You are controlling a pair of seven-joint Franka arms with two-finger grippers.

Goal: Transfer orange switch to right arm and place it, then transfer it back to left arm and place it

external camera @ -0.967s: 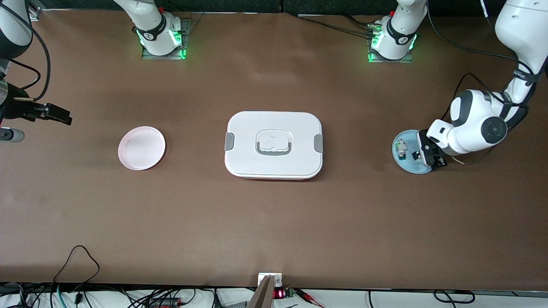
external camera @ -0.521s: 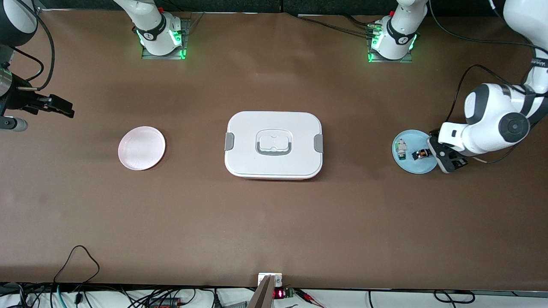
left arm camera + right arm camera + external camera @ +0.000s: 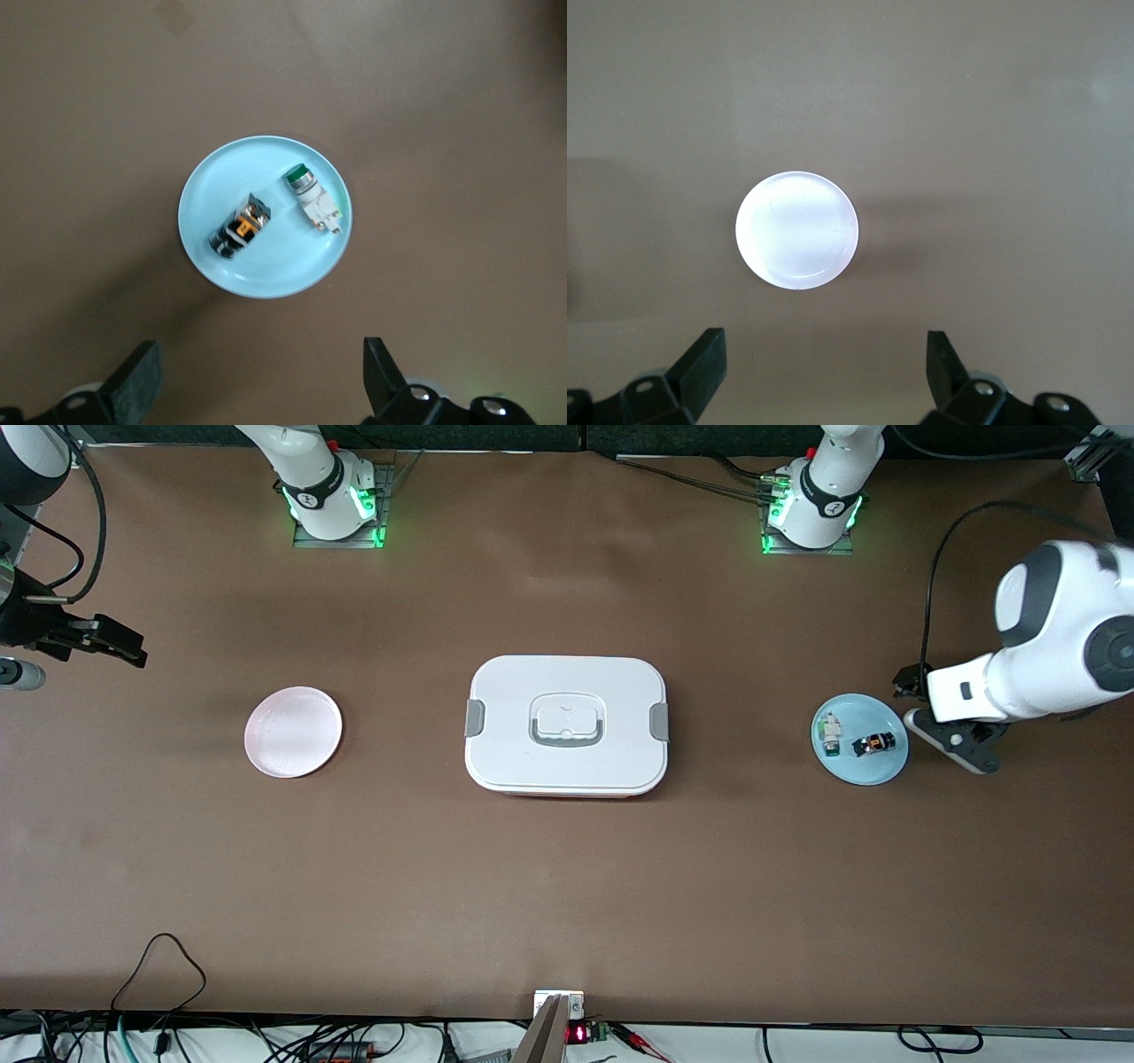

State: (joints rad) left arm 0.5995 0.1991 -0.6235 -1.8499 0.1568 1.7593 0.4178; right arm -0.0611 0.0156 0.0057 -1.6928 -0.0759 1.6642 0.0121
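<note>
So the tiny black switch with the orange cap and orange markings (image 3: 874, 744) is lying on its side in the small round pale-blue plate (image 3: 890, 771) at the left arm's end of the brown table (image 3: 567, 886), right beside a little white-and-green component (image 3: 830, 733) that shares the same plate — the two sit close but apart, which the left wrist view shows nicely: orange switch (image 3: 238, 229), green-capped one (image 3: 313, 197), blue plate (image 3: 213, 181). The left gripper (image 3: 948, 722) hangs just off the plate's edge, toward that end of the table, jaws spread wide with nothing between them; its black fingertips (image 3: 135, 376) frame the plate from above. The big white rounded-rectangular plastic box with grey side latches and a grey recessed handle (image 3: 567, 724) sits mid-table, lid on, a reddish strip along its bottom edge. Toward the right arm's end there's a small round pale-pink plate (image 3: 293, 732) with nothing on it, also seen from the right wrist (image 3: 796, 229). The right gripper (image 3: 111, 646) is up over the bare table at that end — jaws spread, holding nothing, well apart from the pink plate.
</note>
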